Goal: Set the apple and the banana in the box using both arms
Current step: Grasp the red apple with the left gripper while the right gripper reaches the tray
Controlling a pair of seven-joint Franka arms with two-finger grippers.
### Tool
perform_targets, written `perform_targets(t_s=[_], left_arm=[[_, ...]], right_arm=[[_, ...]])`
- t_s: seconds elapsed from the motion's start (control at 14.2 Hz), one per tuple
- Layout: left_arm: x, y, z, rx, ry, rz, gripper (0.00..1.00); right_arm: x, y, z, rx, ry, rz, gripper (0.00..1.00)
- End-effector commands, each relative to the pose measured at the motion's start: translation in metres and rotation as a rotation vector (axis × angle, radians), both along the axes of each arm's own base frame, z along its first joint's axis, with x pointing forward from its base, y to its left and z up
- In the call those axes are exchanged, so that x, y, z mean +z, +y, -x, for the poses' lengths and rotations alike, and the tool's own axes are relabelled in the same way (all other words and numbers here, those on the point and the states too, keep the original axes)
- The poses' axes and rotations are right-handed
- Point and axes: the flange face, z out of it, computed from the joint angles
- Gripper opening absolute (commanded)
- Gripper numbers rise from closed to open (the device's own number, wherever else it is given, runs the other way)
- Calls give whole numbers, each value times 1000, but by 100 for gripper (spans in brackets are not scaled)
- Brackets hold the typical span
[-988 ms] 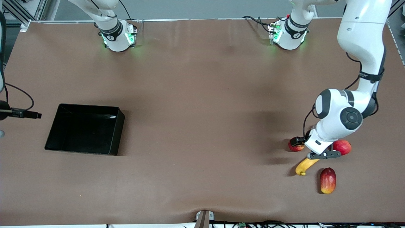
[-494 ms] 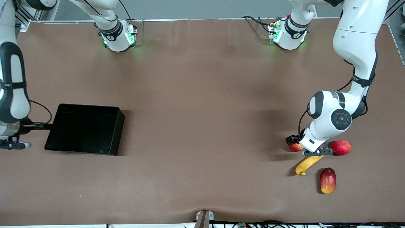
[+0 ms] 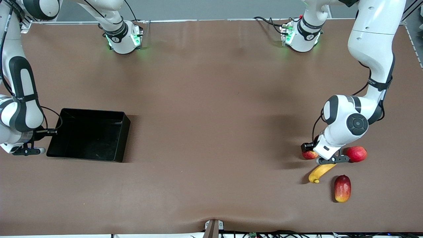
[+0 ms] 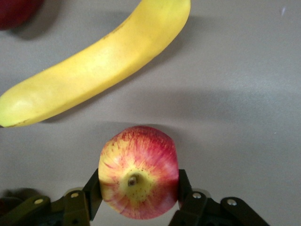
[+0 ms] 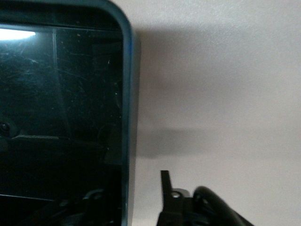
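Note:
The apple (image 3: 309, 154), red with yellow streaks, lies on the table at the left arm's end. My left gripper (image 3: 317, 158) is down over it. In the left wrist view the apple (image 4: 138, 172) sits between the fingers (image 4: 92, 193), which press on both its sides. The banana (image 3: 320, 172) lies just nearer the front camera and shows almost whole in the left wrist view (image 4: 94, 66). The black box (image 3: 89, 135) stands at the right arm's end. My right gripper (image 3: 26, 150) hangs open over the box's outer end wall (image 5: 128, 117).
A smooth pinkish-red fruit (image 3: 357, 153) lies beside the left gripper. An oblong red-and-yellow fruit (image 3: 342, 188) lies nearer the front camera than the banana. The brown table (image 3: 211, 132) stretches between the box and the fruit.
My right arm has come into view and moved to the box's end. My left gripper has lowered onto the apple.

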Motion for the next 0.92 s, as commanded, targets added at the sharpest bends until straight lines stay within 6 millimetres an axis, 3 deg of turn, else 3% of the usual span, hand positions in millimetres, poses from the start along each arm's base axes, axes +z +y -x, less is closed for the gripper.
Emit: perform_targets(t_s=[0.0,0.21,0.35,0.56,0.85], left_arm=[[23,-4,-7,6,-36,5,0],[60,-6,-11,-1,-58,4,0],[78,-23,-10,-18,-24,-1,0],[108,-36,-3,-12,-13,-4,0],[131,-52,6,-35,7,-9,0]], right_arm=[[6,1,2,3,-11,-25,0],[14,6,-1,9,-5,-31,0],[27,17,-7,16,20,-61,0],[71,39,-21,-35,39,-198,0],[112,113,-38,-53,78,-235,0]])
